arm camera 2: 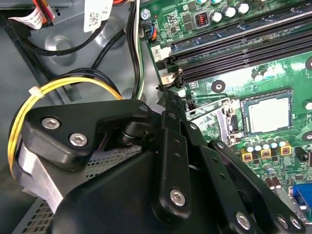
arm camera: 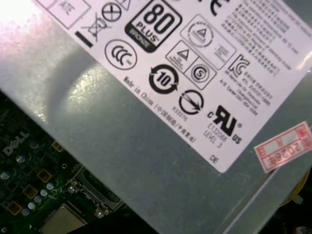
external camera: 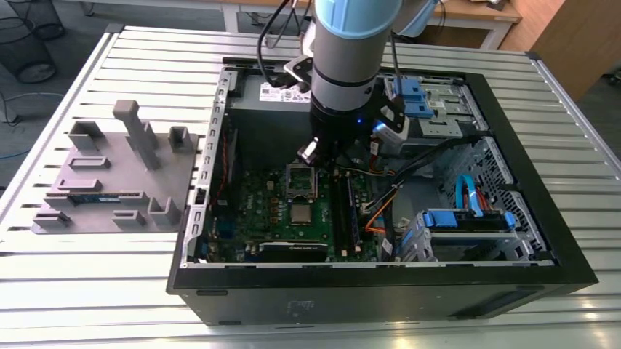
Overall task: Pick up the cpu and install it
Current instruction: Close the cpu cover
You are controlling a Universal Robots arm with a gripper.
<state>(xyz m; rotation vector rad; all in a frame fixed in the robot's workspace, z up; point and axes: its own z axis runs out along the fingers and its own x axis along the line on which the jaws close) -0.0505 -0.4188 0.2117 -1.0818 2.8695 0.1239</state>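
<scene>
The motherboard (external camera: 291, 211) is dark green, and the cpu (external camera: 302, 213) on it has a dull silver top that reads pale silver-grey in the second wrist view (arm camera 2: 267, 113). The computer case (external camera: 388, 291) is black outside with bare grey metal inside. Bright blue drive clips (external camera: 466, 218) and a light blue cable (external camera: 464, 190) stand out. A yellow wire bundle (arm camera 2: 63, 85) loops over grey metal. The gripper (arm camera 2: 175, 146) is matte black with silver screws. The power supply (arm camera: 146, 146) is grey, its label (arm camera: 185, 63) white with black marks. The tray (external camera: 107, 182) is plain grey, and the table (external camera: 97, 291) is ribbed silver.

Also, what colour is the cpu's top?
Silvery metal with a pale grey sheen; the cpu sits in its socket on the green motherboard, clearest in the second wrist view.
</scene>
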